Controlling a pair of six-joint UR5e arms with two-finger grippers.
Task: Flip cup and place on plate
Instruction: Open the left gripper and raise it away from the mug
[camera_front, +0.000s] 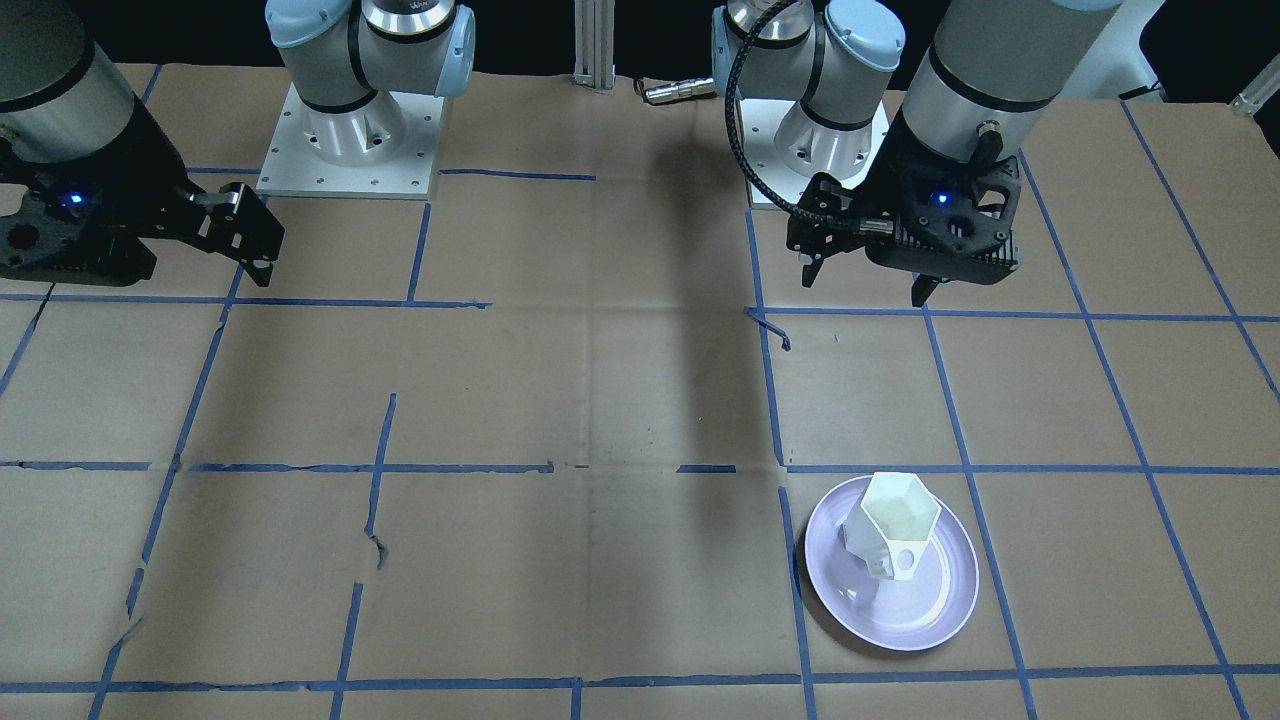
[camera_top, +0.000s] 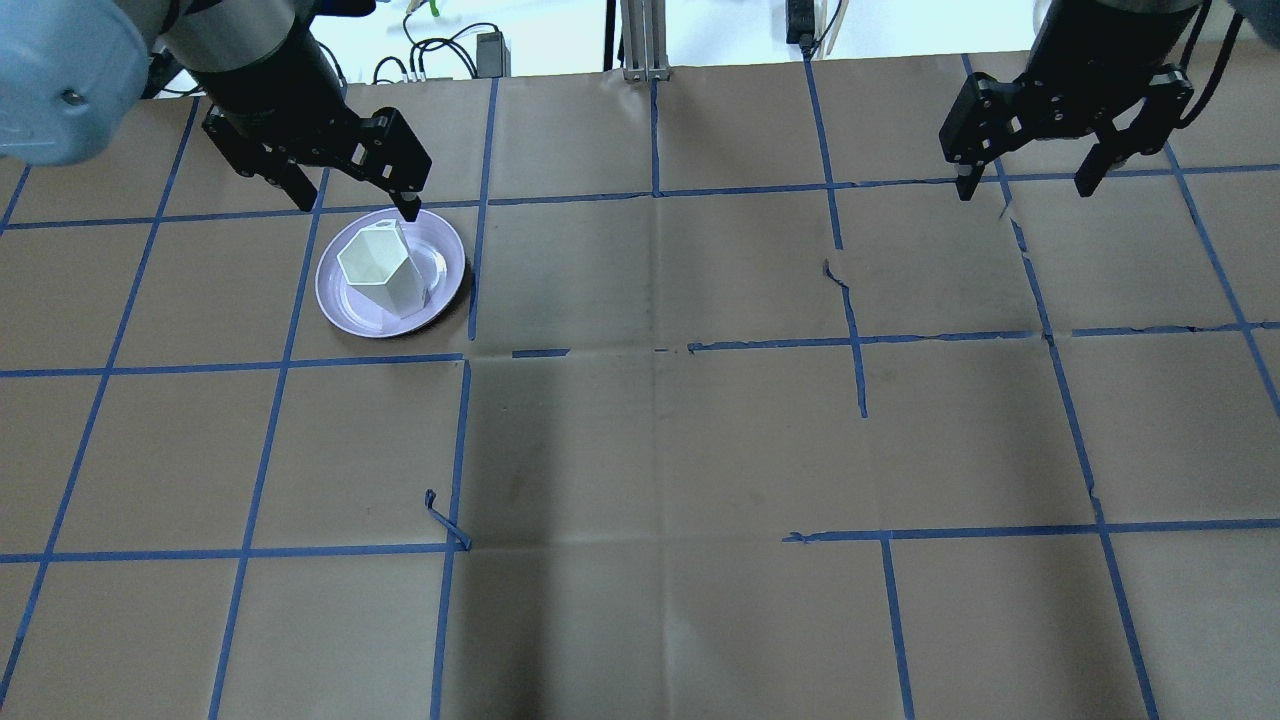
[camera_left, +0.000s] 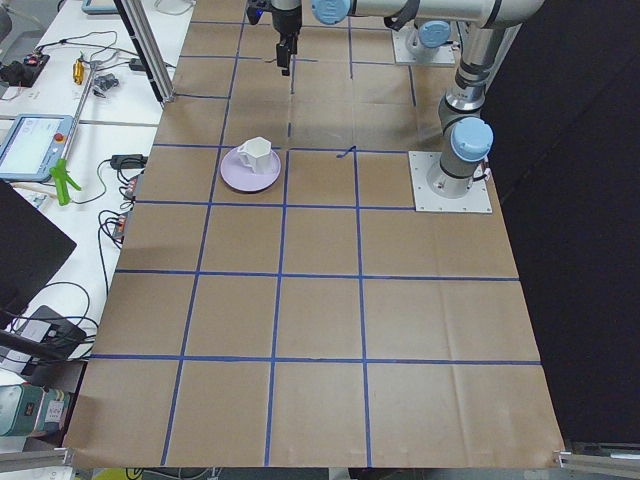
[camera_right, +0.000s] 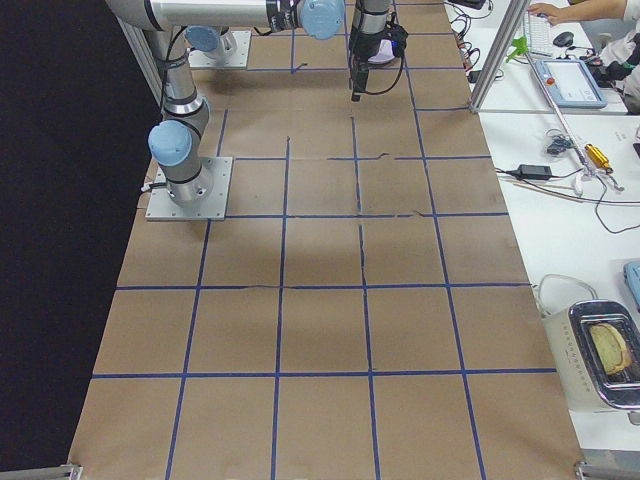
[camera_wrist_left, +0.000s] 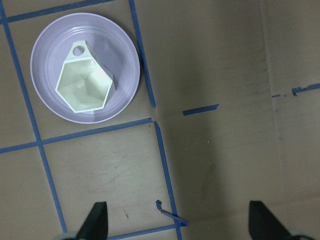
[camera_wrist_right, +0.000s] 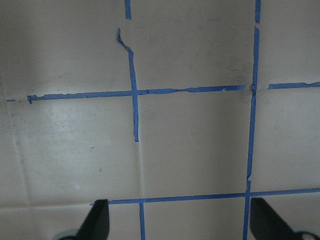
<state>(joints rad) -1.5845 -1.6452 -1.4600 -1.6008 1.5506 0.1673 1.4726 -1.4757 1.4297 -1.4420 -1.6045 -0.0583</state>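
My left claw (camera_top: 355, 200) hangs over the bench (camera_top: 660, 450) with its two fingers spread wide. It holds nothing and touches nothing. From my left wrist camera, both dark fingertips (camera_wrist_left: 97, 222) show at the bottom edge, far apart, with bare brown paper and blue tape lines between them.

The white faceted cup (camera_front: 893, 525) stands upright on the lavender plate (camera_front: 900, 610), its hexagonal mouth facing up. It sits inside the raised rim, a little off centre, with its angular handle on the side away from my base. In the wrist view, cup and plate lie in the upper left corner, apart from my fingertips.

My right claw (camera_top: 1023, 188) hangs over the other end of the bench, well apart from the plate. Its fingers are also spread wide and empty, with only taped paper beneath them.
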